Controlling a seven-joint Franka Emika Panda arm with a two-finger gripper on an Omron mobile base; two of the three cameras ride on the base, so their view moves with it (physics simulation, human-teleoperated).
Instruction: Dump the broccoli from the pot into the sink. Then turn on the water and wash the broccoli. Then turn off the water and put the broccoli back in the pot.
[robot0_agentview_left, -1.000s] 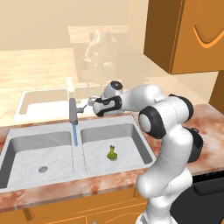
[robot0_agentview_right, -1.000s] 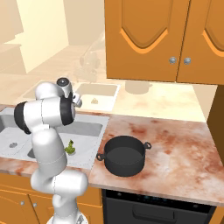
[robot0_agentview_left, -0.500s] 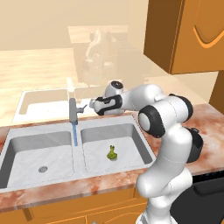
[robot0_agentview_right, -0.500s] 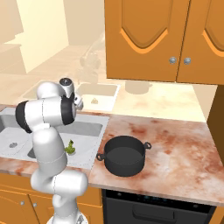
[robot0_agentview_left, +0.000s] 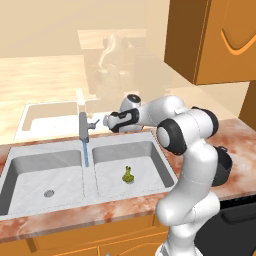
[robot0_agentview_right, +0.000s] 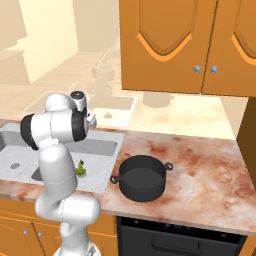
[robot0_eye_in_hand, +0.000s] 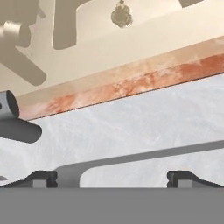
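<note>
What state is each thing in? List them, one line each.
water: running, a thin blue stream from the faucet.
broccoli: loose in the sink's right basin, beside the stream, not under it.
pot: upright on the counter, nothing visible inside.
gripper: fingers spread, holding nothing, beside the faucet.
cabinet doors: closed.
</note>
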